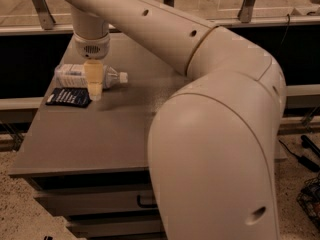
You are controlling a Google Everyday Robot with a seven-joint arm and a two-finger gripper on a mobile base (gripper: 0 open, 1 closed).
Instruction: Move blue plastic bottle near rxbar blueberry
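Note:
The blue plastic bottle [71, 76] lies on its side at the back left of the grey table [100, 134], with its white cap [123, 77] pointing right. The rxbar blueberry [67, 97], a flat dark navy wrapper, lies just in front of the bottle's left half, close to it. My gripper [94, 86] hangs straight down from the arm over the bottle's middle. It reaches down across the bottle to the table, just right of the bar.
My large beige arm [215, 134] fills the right half of the view and hides the table's right side. A dark ledge and metal railing posts [39, 6] run behind the table. Drawers with a handle [145, 202] sit under the tabletop.

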